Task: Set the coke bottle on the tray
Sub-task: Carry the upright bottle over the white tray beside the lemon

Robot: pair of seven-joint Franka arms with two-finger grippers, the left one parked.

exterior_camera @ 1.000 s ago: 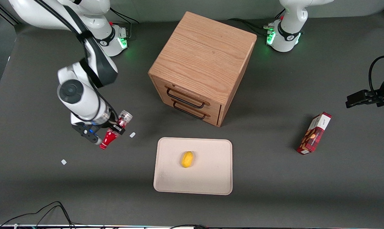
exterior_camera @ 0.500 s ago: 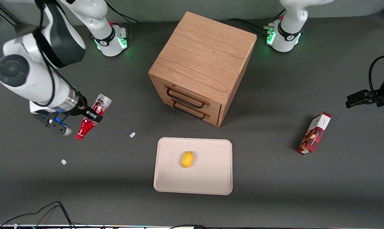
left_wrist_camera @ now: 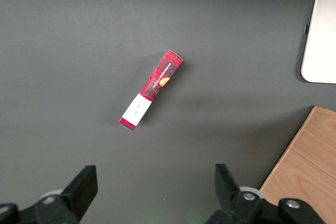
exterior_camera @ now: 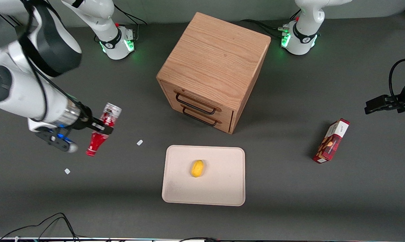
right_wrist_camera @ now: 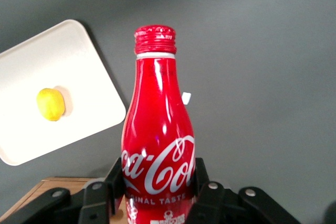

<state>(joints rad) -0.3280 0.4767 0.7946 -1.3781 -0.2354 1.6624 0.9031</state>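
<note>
My right gripper (exterior_camera: 100,127) is shut on the coke bottle (exterior_camera: 102,132), a slim red bottle with white script and a silvery base, held tilted in the air above the table at the working arm's end. In the right wrist view the bottle (right_wrist_camera: 156,129) fills the middle with the black fingers (right_wrist_camera: 202,179) clamped on its lower body. The cream-beige tray (exterior_camera: 222,188) lies flat on the table nearer the front camera than the cabinet, apart from the bottle. It also shows in the right wrist view (right_wrist_camera: 79,61).
A yellow lemon (exterior_camera: 197,168) lies on the tray. A wooden two-drawer cabinet (exterior_camera: 214,67) stands mid-table. A red snack box (exterior_camera: 331,141) lies toward the parked arm's end. Two small white scraps (exterior_camera: 139,142) (exterior_camera: 67,171) lie on the mat near the bottle.
The bottle was lifted up and away from the tray toward the working arm's end, then shifted slightly back toward the tray and the front camera. The grip stays shut on it.
</note>
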